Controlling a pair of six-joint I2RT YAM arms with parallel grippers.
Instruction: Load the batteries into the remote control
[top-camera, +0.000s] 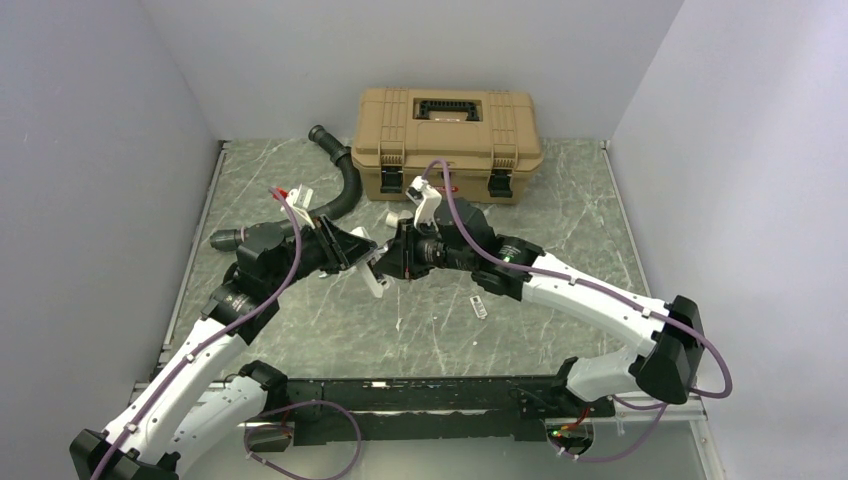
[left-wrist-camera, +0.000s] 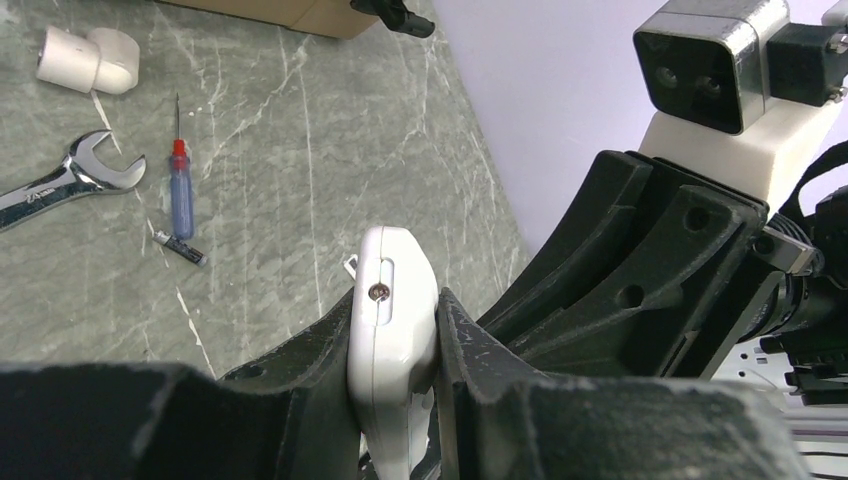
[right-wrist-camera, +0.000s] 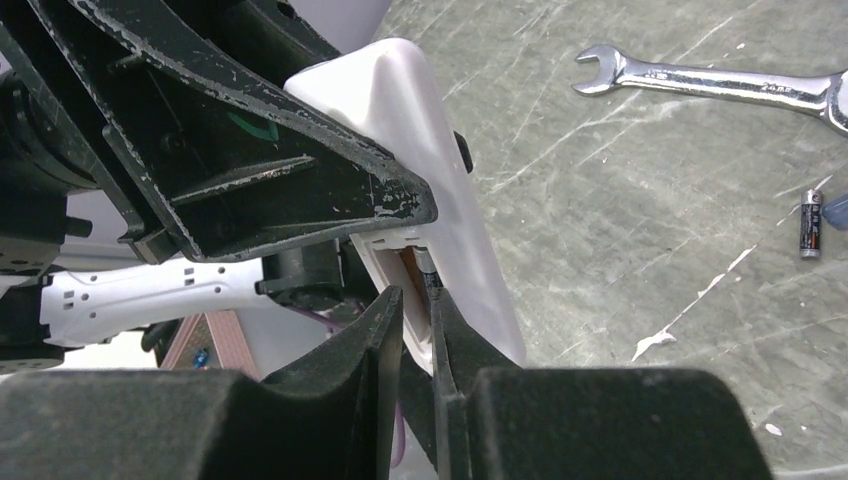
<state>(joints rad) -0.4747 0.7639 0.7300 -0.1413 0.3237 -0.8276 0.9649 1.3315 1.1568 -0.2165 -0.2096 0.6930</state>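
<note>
The white remote control (left-wrist-camera: 392, 330) is held edge-up above the table in my left gripper (left-wrist-camera: 395, 300), which is shut on it. It also shows in the right wrist view (right-wrist-camera: 440, 170), with its open battery compartment (right-wrist-camera: 405, 270) facing my right gripper (right-wrist-camera: 418, 295). That gripper is nearly shut on a thin battery (right-wrist-camera: 425, 264), whose tip sits at the compartment. In the top view the two grippers meet at mid-table, left (top-camera: 362, 258) and right (top-camera: 393, 262), with the remote (top-camera: 376, 279) between them. A second battery (right-wrist-camera: 810, 222) lies loose on the table.
A steel wrench (right-wrist-camera: 720, 85), a blue-and-red screwdriver (left-wrist-camera: 180, 195) and a stubby white cylinder piece (left-wrist-camera: 88, 58) lie on the table. A tan toolbox (top-camera: 447, 130) stands at the back, with a black hose (top-camera: 340, 175) to its left.
</note>
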